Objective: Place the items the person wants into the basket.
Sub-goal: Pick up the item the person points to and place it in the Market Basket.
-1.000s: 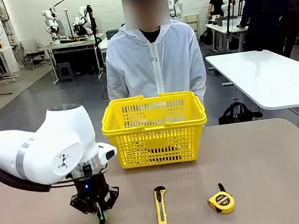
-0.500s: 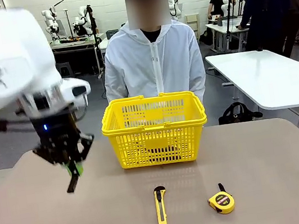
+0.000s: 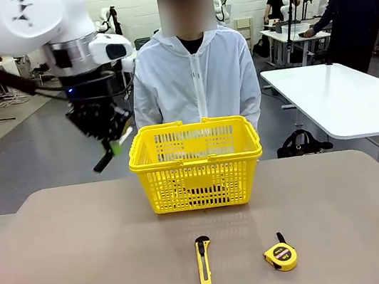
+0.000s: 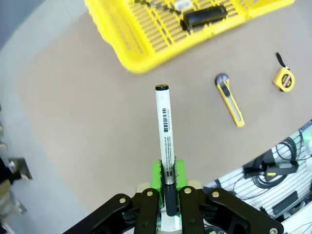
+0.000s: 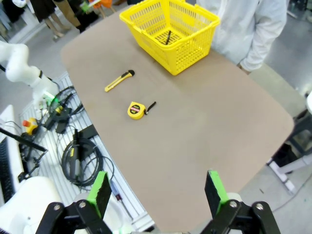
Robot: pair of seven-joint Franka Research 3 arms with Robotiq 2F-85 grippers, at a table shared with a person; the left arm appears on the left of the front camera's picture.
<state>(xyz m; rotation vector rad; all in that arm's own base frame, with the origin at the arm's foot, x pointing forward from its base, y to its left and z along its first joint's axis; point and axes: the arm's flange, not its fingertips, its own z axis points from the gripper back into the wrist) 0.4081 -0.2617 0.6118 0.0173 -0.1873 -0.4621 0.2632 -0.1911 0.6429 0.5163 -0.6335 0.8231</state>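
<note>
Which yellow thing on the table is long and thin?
The utility knife. It is a slim yellow bar with a black end, while the tape measure beside it is short and chunky.

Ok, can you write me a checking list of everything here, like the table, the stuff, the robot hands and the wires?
Surface: tan table, bare around the tools.
Job's things: marker with white barrel, clamped in the left gripper, raised left of the yellow basket; a thick black object lies inside the basket.
Clutter: utility knife and tape measure on the table's near side.
Grippers: left shut on the marker; right gripper open, high above the table.
Cables: black coils beside the table.
Surroundings: person in white jacket behind the basket.
</note>
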